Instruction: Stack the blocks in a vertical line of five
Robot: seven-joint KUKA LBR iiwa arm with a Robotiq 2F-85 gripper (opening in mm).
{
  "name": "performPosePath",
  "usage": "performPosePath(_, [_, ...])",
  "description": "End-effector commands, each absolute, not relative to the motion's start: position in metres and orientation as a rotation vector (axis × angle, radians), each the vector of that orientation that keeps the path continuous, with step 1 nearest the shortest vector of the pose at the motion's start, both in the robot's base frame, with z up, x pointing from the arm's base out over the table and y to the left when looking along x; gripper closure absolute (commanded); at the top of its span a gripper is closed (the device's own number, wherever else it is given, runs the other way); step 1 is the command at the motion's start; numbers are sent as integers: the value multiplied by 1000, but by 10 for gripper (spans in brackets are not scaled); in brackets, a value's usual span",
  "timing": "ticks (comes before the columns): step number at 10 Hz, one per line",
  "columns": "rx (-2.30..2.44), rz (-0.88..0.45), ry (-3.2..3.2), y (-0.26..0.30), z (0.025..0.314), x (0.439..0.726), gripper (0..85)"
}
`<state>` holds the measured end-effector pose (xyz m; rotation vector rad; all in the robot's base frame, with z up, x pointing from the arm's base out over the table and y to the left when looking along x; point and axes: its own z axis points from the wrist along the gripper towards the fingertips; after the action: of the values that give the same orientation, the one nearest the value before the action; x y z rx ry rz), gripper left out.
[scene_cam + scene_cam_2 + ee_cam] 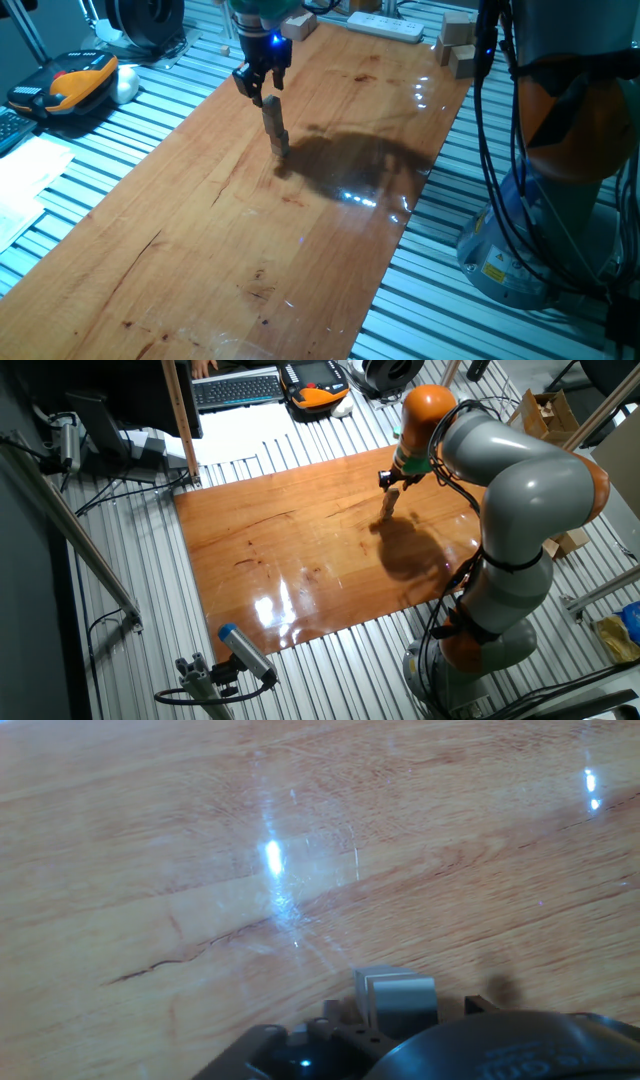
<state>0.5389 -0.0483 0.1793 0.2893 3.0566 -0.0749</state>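
Stack of blocks (275,128) stands mid-counter as a thin column, leaning a bit. I can't count the cubes at this resolution; looks like about three. In the other fixed view the same column (389,506) sits under the wrist, near the counter's far edge.

Hand (262,92) is right at the top of the column, fingers open just above the uppermost cube. Not pinching it but let go; the gap is wider than the cube. Hand view shows only a pale grey blocky shape (397,999) at the bottom edge against bare wood.

My read: a placement partway through the stack. The next move calls for a straight vertical lift, no sideways drag, since the lean leaves little margin.

Around it: counter (200,240) is glossy with glare patches and the arm's shadow lies just beside the stack. Larger pale blocks (458,45) sit at the far corner next to a white power strip (385,26), well apart. Orange-and-black handset (75,82) lies off the counter. Nothing blocks an upward exit.
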Motion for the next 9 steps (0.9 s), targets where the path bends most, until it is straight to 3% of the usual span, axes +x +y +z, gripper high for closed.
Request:
performPosePath(1, [283, -66, 3058, -47, 182, 539, 510])
performPosePath(3, [267, -80, 3057, -40, 187, 540, 510])
performPosePath(5, [263, -72, 3064, -33, 194, 540, 850])
performPosePath(9, [255, -41, 3065, -19, 202, 540, 850])
